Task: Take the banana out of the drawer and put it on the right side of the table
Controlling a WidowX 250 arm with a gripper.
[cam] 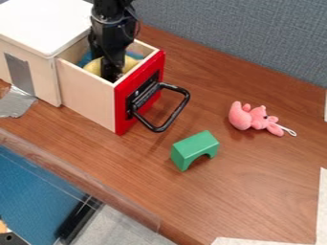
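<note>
The gripper (112,75) hangs down inside the open wooden drawer (87,96), low over the middle of the yellow banana (131,63). Parts of the banana show on both sides of the gripper, and its middle is hidden behind it. The drawer has a red front with a black handle and sticks out of a white-topped box. Whether the gripper holds the banana cannot be told.
On the wooden table (256,191) a green arch block (195,147) lies in front of the drawer handle (180,111). A pink plush toy (250,117) lies farther right. A grey partition (236,33) stands along the back.
</note>
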